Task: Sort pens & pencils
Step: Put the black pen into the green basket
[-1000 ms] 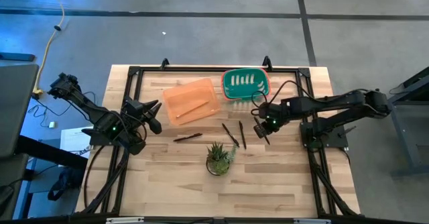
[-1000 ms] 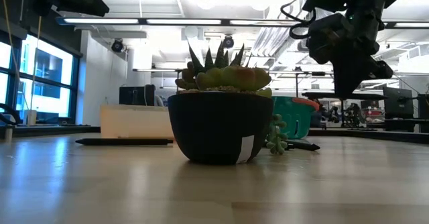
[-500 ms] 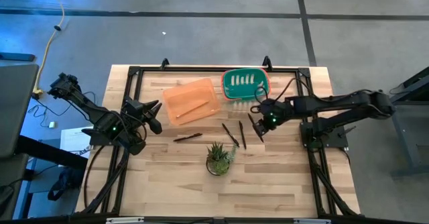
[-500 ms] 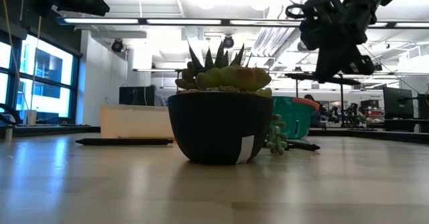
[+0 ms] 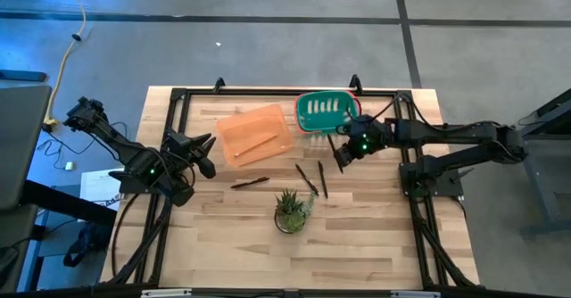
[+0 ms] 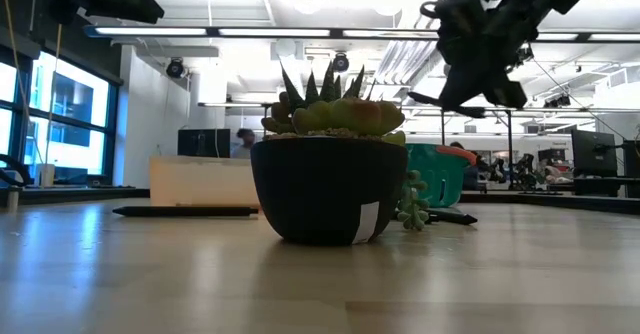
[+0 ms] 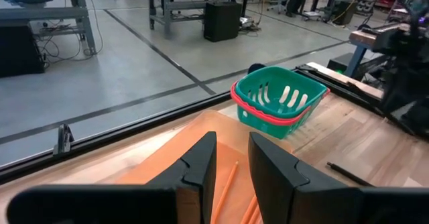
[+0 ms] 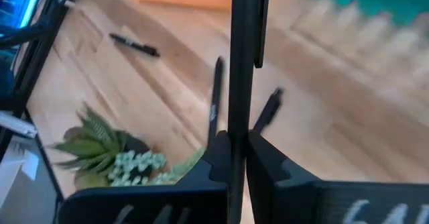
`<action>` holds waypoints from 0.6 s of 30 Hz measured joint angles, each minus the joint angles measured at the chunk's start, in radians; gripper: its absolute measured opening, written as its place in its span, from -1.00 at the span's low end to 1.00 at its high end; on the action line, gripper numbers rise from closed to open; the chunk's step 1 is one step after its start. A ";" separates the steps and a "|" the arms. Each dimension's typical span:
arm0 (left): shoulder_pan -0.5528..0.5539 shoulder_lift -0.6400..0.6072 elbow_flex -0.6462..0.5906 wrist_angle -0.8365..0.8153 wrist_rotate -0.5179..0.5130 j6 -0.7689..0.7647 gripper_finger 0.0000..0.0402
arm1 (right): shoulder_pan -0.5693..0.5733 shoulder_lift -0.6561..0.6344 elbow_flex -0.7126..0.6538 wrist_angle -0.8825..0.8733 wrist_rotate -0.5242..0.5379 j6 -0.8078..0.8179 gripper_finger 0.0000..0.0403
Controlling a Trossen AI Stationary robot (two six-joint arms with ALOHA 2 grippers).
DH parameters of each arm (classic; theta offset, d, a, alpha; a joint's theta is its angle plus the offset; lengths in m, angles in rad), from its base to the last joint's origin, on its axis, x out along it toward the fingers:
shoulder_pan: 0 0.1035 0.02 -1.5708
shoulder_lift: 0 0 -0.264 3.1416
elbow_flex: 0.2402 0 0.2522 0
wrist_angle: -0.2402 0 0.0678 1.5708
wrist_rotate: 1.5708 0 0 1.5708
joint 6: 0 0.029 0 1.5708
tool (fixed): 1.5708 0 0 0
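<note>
1. Grey shop floor surrounds our pale wooden desk [image 5: 375, 235], which carries an orange tray [image 5: 254, 135], a green basket [image 5: 326, 111] and a small potted succulent [image 5: 292, 211].

2. We hold one of the pens [image 8: 242, 56], a thin dark stick, pinched between the pressed fingers of the right gripper [image 5: 343, 153]. It hangs above the desk just beside the green basket, on the side facing the plant.

3. We judge this pen is on its way to the basket. We see no pens inside it yet.

4. Three more pens are left on the desk: two dark sticks [image 5: 312, 178] side by side between the basket and the succulent, and one [image 5: 250, 182] lying apart, nearer the tray.

5. Orange-tan pencils [image 7: 228, 186] lie inside the orange tray, and we see none loose on the wood, so that half looks finished.

6. Our left gripper [image 5: 204, 153] waits beside the tray's outer edge, its fingers set only slightly apart and holding nothing.

7. By our reckoning the sort is past halfway: one pen in hand, three still to collect.
</note>
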 joint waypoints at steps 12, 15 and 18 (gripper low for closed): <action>0.000 0.000 0.000 0.014 0.007 0.000 -0.62 | -0.232 0.000 0.000 0.018 -0.035 -0.214 -1.00; 0.000 0.000 0.000 0.022 0.007 0.000 -0.62 | -0.292 0.000 0.000 0.033 -0.039 -0.262 -1.00; 0.000 0.000 0.000 0.035 0.007 0.000 -0.62 | -0.345 0.000 0.000 0.052 -0.047 -0.301 -1.00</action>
